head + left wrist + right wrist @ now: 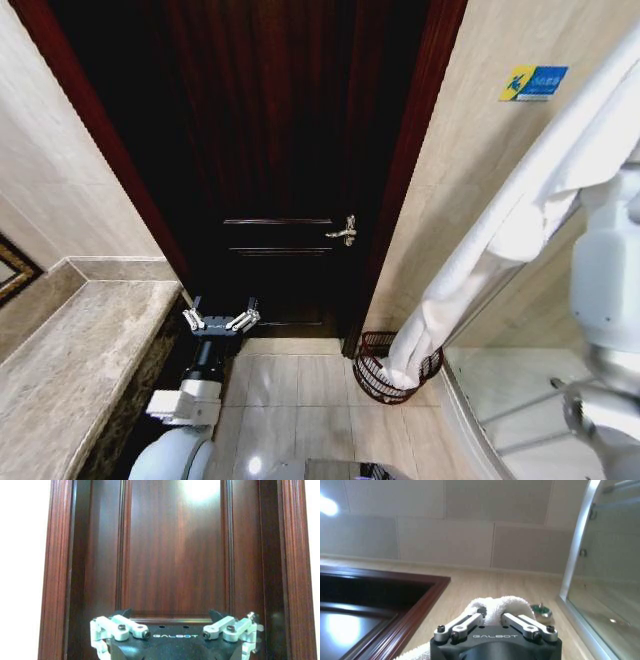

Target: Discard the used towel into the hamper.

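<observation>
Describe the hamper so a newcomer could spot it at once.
Start at the dark wooden door and drop to the tiled floor at its right frame, beside the glass shower enclosure. There stands the hamper: a small round red-brown basket of open wire weave, the hanging white towel's lower end dipping into it.

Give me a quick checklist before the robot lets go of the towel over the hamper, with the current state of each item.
1. Right claw shut on the towel: ok, a white fold sits pinched between its fingers.
2. Towel's lower end at the hamper: ok, the end hangs down into the rim.
3. Whole towel over the hamper: not ok, it slants up and away to the right, so much of it hangs outside the rim.
4. Hamper upright on the floor: ok.
5. Left claw out of the way: ok, open and empty, low beside the counter, facing the door.
6. Room inside the hamper: cannot tell, the towel hides its inside.
</observation>
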Robot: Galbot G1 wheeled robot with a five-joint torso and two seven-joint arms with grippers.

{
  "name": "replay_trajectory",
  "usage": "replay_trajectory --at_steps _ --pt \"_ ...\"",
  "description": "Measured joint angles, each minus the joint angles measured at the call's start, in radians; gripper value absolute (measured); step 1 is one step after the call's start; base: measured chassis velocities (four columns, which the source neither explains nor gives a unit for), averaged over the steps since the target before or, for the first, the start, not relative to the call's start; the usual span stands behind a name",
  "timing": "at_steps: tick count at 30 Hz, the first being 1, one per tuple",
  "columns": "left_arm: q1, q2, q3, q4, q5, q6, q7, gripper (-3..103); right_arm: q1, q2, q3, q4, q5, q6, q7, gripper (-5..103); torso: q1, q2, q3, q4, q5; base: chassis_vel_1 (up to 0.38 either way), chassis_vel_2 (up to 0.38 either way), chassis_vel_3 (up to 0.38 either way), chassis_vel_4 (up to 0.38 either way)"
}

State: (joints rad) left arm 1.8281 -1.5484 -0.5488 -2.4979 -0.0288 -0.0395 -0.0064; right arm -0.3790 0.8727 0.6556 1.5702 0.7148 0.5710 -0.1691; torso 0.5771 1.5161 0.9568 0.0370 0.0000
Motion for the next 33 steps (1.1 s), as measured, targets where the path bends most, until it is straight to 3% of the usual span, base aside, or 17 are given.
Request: replay_trajectory --at_steps 13,33 --pt "0.0 0.0 0.0 0.0 0.0 0.0 0.0 100 -0.218 0.043 0.097 0.084 -0.008 0.005 -0.005 3 0.0 0.0 0.0 -0.0001 0.0001 0.0 0.0 0.0 0.0" --pt "0.0 0.0 0.0 0.0 0.0 0.0 0.0 100 -0.3 0.064 0.138 0.134 -0.01 0.006 -0.003 3 0.0 0.0 0.0 0.0 0.0 0.0 0.0 0.0 0.0"
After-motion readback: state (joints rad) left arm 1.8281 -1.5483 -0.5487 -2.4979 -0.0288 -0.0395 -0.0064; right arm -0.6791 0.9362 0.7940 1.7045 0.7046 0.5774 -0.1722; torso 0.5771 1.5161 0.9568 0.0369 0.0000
